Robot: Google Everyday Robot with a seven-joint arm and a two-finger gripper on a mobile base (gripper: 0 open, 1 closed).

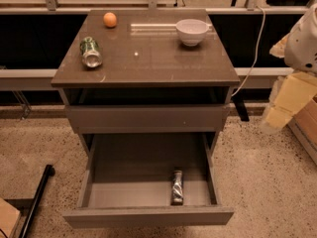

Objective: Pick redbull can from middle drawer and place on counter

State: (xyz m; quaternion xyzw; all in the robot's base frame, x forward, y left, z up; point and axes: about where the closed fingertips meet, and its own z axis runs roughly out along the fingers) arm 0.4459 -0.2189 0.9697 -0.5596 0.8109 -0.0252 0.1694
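Pincer point(286, 99), state I cannot tell, hangs off the counter's point(158, 58) right edge; I judge the reach to the redbull can point(177, 186), right of centre near the middle drawer's point(148, 216) front, pending.

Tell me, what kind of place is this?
Probably a robot test lab staged like a kitchen: a lone cabinet with a counter on speckled floor, a redbull can in its open middle drawer, and the gripper at the right edge.
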